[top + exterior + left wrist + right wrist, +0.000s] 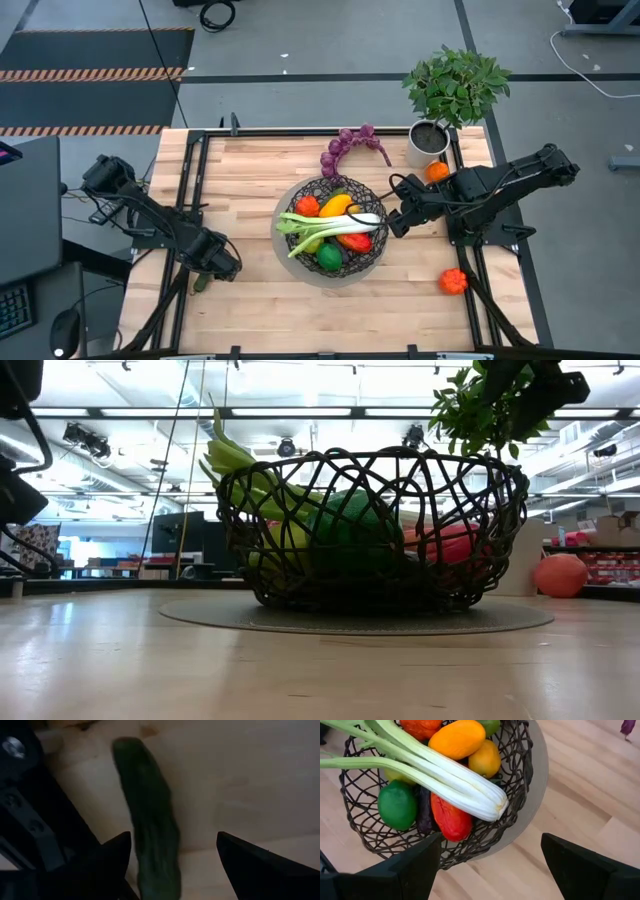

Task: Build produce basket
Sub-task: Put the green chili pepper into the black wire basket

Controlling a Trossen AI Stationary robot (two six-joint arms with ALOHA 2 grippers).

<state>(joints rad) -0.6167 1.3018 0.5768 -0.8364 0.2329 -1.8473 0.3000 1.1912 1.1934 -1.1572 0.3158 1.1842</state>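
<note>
The dark wire basket [287, 203] stands on its pale round base at the table's middle. It holds the green-white leek [440, 777], orange peppers [457, 739], a red pepper [451, 817], a green pepper [396, 805] and a dark aubergine [424, 810]. The string of purple onions lies on the table behind the basket. My left gripper [172, 840] is open low over the cucumber [150, 820], which lies flat on the table between its fingers, close to one finger. My right gripper [491, 840] is open and empty at the basket's right rim.
A leafy plant in a white pot [428, 142] stands at the far right, with an orange fruit [437, 171] beside it. A red-orange pepper [453, 281] lies on the table at the near right. Black frame rails run along the table's left and right sides.
</note>
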